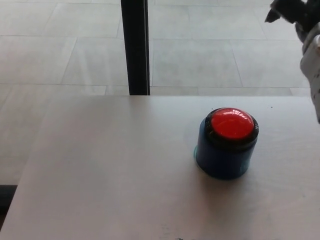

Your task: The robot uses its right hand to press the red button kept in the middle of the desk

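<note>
**Right hand at frame edge, button untouched**

One red button (231, 124): glossy domed cap, round, w/ a bright highlight on top, set in a black ring on a squat dark-blue cylinder base. Base looks smooth plastic, faint teal glint at its lower left edge. It stands upright on the desk (110, 170), right of centre in the head view, well inside the far edge.

Desk: one flat pale top, matte, light wood-grain look, a few tiny dark specks near the right far edge and front. Its left edge runs diagonally down the pic.

Right hand (292, 12): only a bit shows at the top right corner, black, angular, blurred. Can't tell if its fingers are apart or closed. Below it a white/grey shell piece of the arm (313, 65) runs down the right border. Hand is well apart from the button, up and to the right of it, no contact.

Left hand: not in view.

Behind the desk: one black upright post (135, 47), straight, rectangular section, meeting the desk's far edge. Floor (60, 50) of large pale grey square tiles w/ thin joints, slightly streaky.
</note>
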Robot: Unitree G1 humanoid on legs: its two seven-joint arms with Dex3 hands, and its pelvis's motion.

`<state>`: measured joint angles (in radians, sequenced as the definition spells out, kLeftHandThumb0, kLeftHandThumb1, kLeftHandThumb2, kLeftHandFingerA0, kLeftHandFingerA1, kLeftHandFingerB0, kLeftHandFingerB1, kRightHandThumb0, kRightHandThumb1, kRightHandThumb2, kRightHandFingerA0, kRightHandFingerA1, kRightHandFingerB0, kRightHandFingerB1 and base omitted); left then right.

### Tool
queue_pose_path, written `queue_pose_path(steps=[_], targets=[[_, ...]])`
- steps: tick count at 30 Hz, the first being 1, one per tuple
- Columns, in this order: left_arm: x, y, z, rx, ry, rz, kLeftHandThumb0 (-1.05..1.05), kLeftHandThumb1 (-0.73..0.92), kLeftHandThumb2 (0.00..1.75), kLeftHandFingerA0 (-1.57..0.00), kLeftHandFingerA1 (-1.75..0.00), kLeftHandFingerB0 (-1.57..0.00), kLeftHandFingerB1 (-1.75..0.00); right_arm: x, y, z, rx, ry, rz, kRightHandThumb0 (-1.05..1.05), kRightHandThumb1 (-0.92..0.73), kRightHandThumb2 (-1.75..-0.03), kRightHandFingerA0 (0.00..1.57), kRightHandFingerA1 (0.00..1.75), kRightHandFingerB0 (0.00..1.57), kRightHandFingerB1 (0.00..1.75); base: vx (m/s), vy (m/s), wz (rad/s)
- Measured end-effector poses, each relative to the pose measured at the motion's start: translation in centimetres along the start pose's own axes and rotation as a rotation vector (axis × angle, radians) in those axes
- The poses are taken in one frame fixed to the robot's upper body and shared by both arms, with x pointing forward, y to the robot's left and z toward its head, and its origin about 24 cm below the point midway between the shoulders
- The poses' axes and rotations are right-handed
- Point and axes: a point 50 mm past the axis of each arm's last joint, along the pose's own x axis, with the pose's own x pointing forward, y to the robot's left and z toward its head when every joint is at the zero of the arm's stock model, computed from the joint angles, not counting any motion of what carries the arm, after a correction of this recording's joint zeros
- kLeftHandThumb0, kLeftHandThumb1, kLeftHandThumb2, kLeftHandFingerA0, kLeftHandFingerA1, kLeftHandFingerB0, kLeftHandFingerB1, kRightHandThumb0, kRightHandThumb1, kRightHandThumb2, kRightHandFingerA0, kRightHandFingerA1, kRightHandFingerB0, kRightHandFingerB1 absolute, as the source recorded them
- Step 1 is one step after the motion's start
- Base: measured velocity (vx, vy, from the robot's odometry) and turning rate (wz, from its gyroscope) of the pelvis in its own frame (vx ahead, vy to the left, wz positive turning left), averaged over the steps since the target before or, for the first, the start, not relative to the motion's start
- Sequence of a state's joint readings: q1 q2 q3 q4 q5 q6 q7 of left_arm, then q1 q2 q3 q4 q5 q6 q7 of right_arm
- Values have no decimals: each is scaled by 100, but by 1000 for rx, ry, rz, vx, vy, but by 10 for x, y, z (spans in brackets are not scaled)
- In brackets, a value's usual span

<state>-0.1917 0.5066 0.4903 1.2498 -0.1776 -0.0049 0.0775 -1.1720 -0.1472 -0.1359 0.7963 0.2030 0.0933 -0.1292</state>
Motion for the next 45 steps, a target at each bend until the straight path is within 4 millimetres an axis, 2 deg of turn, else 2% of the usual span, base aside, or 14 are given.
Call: queue_pose_path(steps=[5, 6, 11, 12, 14, 15, 17, 18, 21, 25, 30, 36, 37, 45], targets=[[0, 0, -1, 19, 0, -1, -48, 69, 108, -57, -122, -14, -81, -10, 19, -27, -8, 41, 69, -17, -41, -134, 96, 175, 81, 153, 0, 0, 0], [0, 0, -1, 20, 1, -1, -47, 72, 104, -56, -128, -28, -94, -11, 20, -31, -11, 49, 78, -20, -39, -139, 97, 175, 82, 155, 0, 0, 0], [0, 0, -1, 27, 0, 2, -48, 68, 111, -55, -110, -12, -75, -17, 28, -50, -53, 99, 126, -19, -41, -134, 98, 175, 83, 157, 0, 0, 0], [0, 0, -1, 28, 0, 3, -49, 64, 124, -48, -87, -23, -71, -19, 30, -56, -59, 117, 135, -27, -43, -120, 124, 144, 101, 130, 0, 0, 0], [0, 0, -2, 37, 1, 1, -49, 69, 112, -49, -104, -18, -77, -22, 33, -65, -73, 147, 151, -25, -44, -118, 124, 144, 99, 129, 0, 0, 0], [0, -1, -2, 40, 1, 0, -49, 68, 114, -47, -101, -12, -73, -24, 34, -69, -80, 158, 157, -18, -43, -128, 94, 175, 79, 157, 0, 0, 0], [0, -1, -2, 41, 1, -1, -51, 64, 123, -45, -87, -18, -69, -27, 36, -74, -92, 174, 167, -18, -43, -127, 93, 175, 79, 157, 0, 0, 0], [0, -1, -2, 41, 1, 0, -50, 67, 113, -50, -102, -9, -69, -29, 37, -78, -99, 186, 171, -19, -43, -127, 93, 175, 78, 154, 0, 0, 0], [0, -1, -3, 47, 3, -1, -49, 66, 114, -50, -100, -9, -69, -35, 40, -89, -114, 220, 183, -19, -43, -128, 93, 175, 76, 157, 0, 0, 0], [-1, -2, -3, 62, 4, -6, -49, 70, 112, -51, -107, -32, -88, -43, 42, -103, -145, 255, 196, -19, -39, -134, 93, 175, 79, 158, 0, 0, 0], [0, -3, -2, 71, -1, -10, -48, 66, 115, -49, -100, -9, -70, -49, 46, -113, -156, 280, 202, -19, -44, -130, 93, 175, 79, 158, 0, 0, 0], [0, -5, 0, 69, -3, -12, -48, 72, 106, -56, -121, -31, -90, -52, 51, -116, -133, 295, 204, -20, -47, -127, 94, 175, 78, 159, 0, 0, 0], [0, -5, 0, 69, -3, -12, -47, 71, 106, -54, -118, -20, -83, -52, 50, -117, -127, 294, 202, -21, -47, -125, 97, 175, 79, 161, 0, 0, 0], [0, -6, 1, 76, -8, -15, -45, 72, 108, -53, -111, -22, -81, -57, 44, -124, 6, 287, 146, -21, -45, -133, 96, 175, 76, 163, 0, 0, 0]])
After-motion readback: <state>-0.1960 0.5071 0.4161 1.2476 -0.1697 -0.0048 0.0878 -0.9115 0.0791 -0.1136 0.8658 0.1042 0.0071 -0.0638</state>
